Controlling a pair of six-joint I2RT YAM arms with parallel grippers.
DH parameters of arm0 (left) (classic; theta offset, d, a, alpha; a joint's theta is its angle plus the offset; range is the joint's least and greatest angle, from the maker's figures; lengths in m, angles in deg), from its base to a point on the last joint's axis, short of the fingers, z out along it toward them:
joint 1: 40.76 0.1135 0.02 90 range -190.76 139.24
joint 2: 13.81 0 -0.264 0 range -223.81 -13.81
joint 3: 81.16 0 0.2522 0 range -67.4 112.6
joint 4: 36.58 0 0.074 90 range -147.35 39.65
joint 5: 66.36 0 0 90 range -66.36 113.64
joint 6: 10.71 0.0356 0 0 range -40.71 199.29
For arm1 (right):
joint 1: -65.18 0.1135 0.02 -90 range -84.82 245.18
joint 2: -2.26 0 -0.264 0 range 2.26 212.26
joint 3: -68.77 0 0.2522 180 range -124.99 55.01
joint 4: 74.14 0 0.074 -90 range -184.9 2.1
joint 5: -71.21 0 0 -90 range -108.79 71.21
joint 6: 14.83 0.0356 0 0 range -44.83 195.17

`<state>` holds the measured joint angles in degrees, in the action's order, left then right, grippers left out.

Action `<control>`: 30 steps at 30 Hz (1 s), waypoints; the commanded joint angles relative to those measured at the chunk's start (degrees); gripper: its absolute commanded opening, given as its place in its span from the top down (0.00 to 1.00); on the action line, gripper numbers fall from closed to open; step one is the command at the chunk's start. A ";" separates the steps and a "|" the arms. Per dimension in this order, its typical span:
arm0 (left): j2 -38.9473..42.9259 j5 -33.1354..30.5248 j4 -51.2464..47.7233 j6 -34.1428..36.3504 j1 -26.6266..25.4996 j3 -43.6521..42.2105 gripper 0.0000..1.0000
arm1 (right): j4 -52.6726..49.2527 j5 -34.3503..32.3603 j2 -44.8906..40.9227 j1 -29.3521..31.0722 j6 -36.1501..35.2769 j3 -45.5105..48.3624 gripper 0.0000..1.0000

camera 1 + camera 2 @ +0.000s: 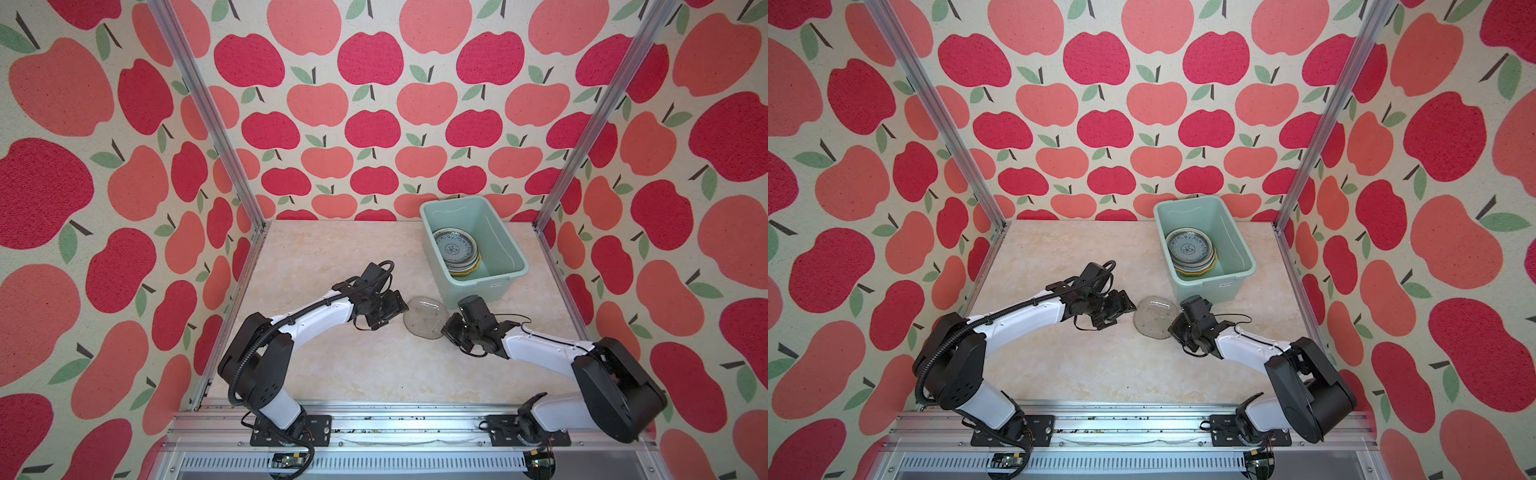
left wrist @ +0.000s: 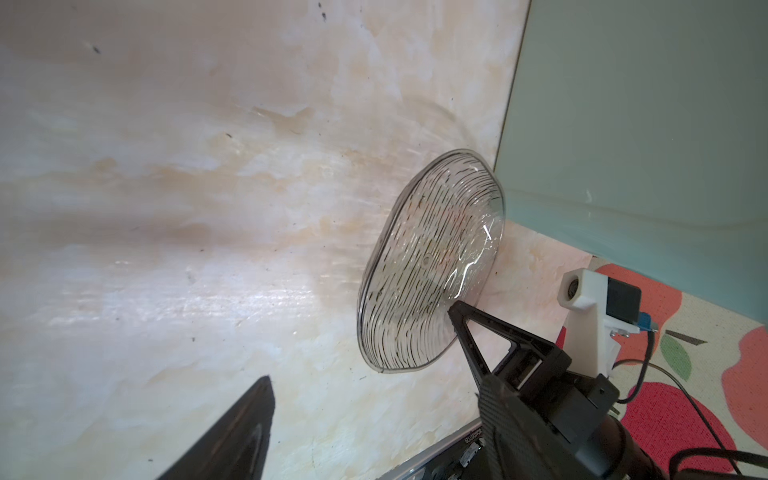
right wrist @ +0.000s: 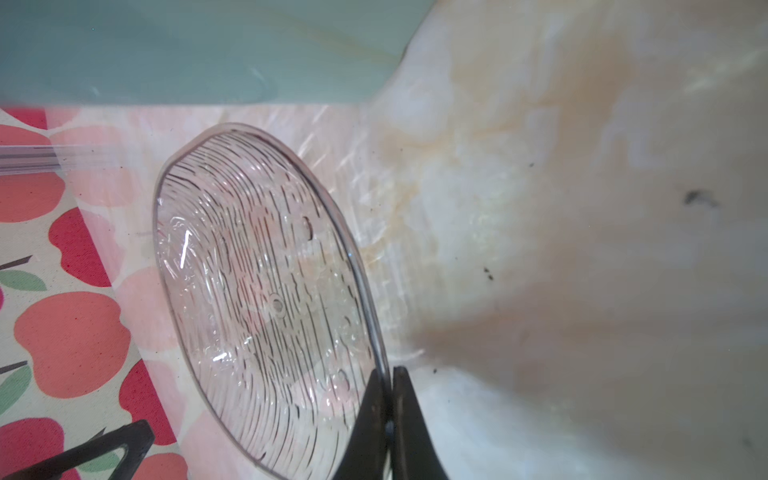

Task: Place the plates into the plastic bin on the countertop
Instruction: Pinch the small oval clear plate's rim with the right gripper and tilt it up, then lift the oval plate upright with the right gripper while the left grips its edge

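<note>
Right claw (image 3: 388, 374) pinched tight on the rim of the clear ribbed glass plate (image 1: 424, 319), on the beige marbled counter (image 1: 332, 365) just beside the pale mint-green plastic bin (image 1: 473, 291). Left claw (image 1: 395, 309) gapes wide, empty. A slow, level lift over the bin wall seems wisest.

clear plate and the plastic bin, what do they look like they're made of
clear plate: glass or clear plastic, cannot tell which; see-through and glossy, with ribbed wavy lines and bright glints.
plastic bin: pale mint plastic by the look, smooth with a soft sheen; rolled moulded rim and even opaque walls.
</note>
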<state>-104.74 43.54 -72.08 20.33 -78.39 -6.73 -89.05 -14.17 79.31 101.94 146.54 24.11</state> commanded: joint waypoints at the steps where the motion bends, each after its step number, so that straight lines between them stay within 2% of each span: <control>1: 2.45 -0.92 -4.03 2.16 -0.16 0.58 0.20 | -5.84 1.59 -6.64 0.30 -0.76 -0.72 1.00; 4: 3.66 -0.54 -6.70 4.98 -0.11 2.46 0.20 | -9.83 2.66 -13.85 0.34 -1.42 -0.96 1.00; 8: 6.33 0.62 -8.76 10.65 -0.42 5.08 0.20 | -15.22 3.29 -23.38 0.44 -6.09 -3.48 1.00; 13: 13.67 -0.42 -8.40 14.65 -0.87 5.64 0.20 | -24.51 0.21 -30.03 0.43 -12.00 -9.27 1.00; 22: 25.71 -1.75 0.48 13.60 -0.82 2.11 0.19 | -27.58 0.41 -28.89 0.44 -18.17 -18.59 1.00; 30: 21.75 -0.15 -4.93 19.20 -4.02 7.59 0.20 | -26.14 2.79 -26.21 0.43 -19.95 -23.28 1.00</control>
<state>-81.38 42.95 -74.75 35.70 -80.95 -2.19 -114.64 -12.59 52.78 102.05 128.92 3.22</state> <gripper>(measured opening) 0.802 0.066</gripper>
